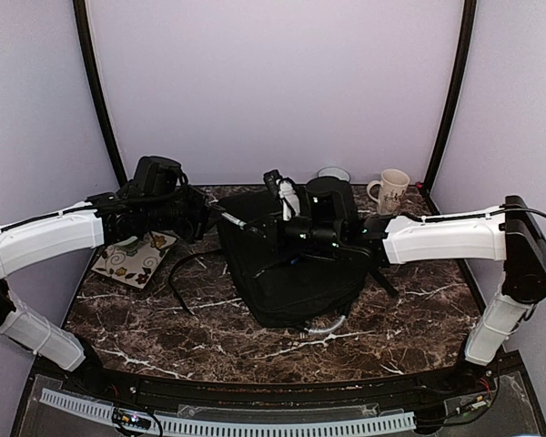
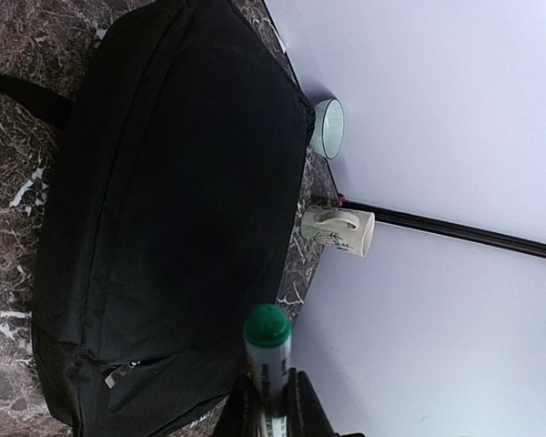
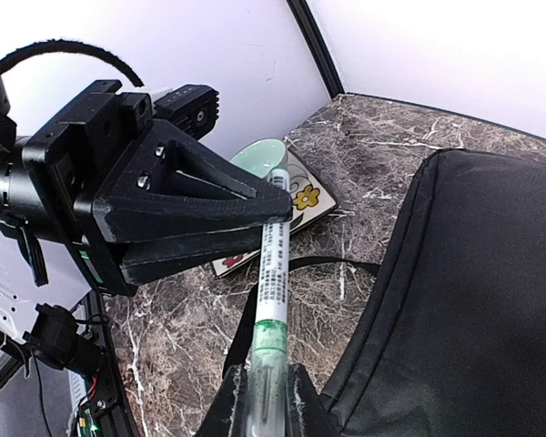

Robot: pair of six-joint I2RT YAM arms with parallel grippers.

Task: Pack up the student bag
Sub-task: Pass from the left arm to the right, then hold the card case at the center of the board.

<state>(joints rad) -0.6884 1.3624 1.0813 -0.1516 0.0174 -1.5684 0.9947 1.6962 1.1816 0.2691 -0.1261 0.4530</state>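
The student bag (image 1: 291, 273) is a large black backpack lying flat mid-table; it also shows in the left wrist view (image 2: 164, 200) and the right wrist view (image 3: 473, 300). A white marker (image 1: 237, 221) with green ends hangs in the air above the left side of the bag, held at both ends. My left gripper (image 1: 209, 211) (image 2: 268, 378) is shut on one end of the marker (image 2: 267, 350). My right gripper (image 1: 275, 232) (image 3: 270, 373) is shut on its clear green cap (image 3: 271, 350), facing the left gripper (image 3: 200, 214). The bag's opening is not visible.
A floral notebook (image 1: 135, 258) (image 3: 309, 196) lies at the left under the left arm. A cream mug (image 1: 389, 191) (image 2: 338, 229) and a pale bowl (image 1: 333, 173) (image 2: 328, 127) stand at the back wall. A black strap (image 1: 187, 273) trails left of the bag.
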